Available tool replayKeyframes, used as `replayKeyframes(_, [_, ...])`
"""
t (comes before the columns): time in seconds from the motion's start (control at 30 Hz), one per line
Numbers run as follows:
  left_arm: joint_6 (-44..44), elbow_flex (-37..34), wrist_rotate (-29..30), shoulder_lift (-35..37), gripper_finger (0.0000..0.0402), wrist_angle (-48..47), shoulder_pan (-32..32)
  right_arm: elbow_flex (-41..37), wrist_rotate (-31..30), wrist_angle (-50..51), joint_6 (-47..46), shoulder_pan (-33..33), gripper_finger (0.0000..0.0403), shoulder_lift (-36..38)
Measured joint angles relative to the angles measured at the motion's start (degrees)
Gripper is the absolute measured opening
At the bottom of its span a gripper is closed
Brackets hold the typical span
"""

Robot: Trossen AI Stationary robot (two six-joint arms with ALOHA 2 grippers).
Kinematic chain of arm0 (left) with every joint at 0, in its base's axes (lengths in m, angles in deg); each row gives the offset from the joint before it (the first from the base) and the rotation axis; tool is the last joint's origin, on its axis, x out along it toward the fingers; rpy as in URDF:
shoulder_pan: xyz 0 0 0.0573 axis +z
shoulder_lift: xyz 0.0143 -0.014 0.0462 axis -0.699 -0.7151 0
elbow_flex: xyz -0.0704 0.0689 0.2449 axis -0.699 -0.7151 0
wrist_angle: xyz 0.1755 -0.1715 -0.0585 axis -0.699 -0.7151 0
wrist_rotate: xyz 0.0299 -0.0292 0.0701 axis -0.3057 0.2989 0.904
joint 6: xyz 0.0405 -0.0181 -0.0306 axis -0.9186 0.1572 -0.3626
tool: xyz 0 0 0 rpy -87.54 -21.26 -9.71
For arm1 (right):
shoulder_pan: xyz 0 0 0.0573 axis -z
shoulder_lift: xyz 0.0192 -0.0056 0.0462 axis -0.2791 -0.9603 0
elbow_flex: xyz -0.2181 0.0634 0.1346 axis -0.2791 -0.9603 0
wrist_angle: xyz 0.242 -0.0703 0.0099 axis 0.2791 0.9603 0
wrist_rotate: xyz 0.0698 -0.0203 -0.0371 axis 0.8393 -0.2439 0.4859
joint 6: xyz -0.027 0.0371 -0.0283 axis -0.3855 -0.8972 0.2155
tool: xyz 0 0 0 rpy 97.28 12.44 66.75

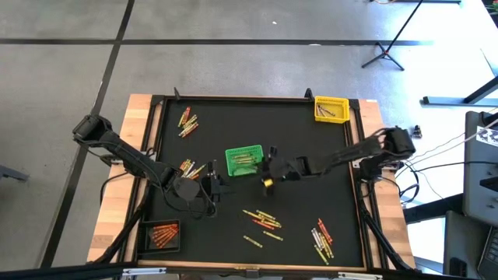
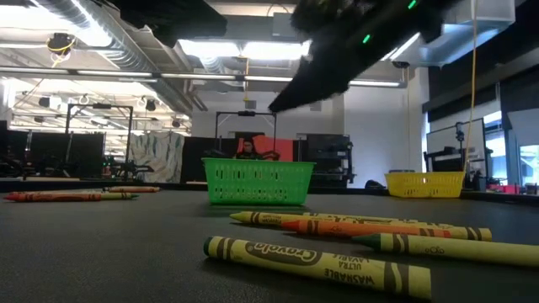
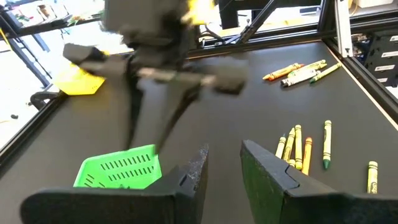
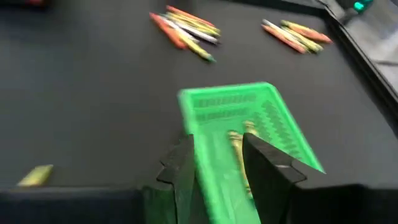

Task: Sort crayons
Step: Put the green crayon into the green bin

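Crayons lie in loose heaps on the black mat: at the far left (image 1: 188,122), the mid left (image 1: 191,167), the near middle (image 1: 262,222) and the near right (image 1: 323,237). A green basket (image 1: 245,161) at the middle holds a few crayons (image 4: 239,146). My right gripper (image 4: 217,165) is open just above the basket's right part; it also shows in the high view (image 1: 268,167) and, with fingers pointing down, in the left wrist view (image 3: 152,118). My left gripper (image 3: 224,168) is open and empty, left of the basket (image 1: 210,185).
A yellow basket (image 1: 331,109) with crayons stands at the far right corner. A black basket (image 1: 162,235) with red and orange crayons stands at the near left corner. A raised frame (image 1: 257,98) edges the mat. Two yellow crayons lie apart beside the near middle heap.
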Motion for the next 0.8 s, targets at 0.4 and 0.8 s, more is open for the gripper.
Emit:
replayKeyframes(0.4, [0.03,-0.01,0.01,0.0,0.008,-0.01,0.0,-0.02,2.55,3.14,-9.22,-12.82,0.0128,-0.79])
replayKeyframes(0.8, [0.12,-0.01,0.03,0.0,0.008,0.03,0.0,-0.04,2.53,4.87,-24.67,-17.24,0.0128,-7.61])
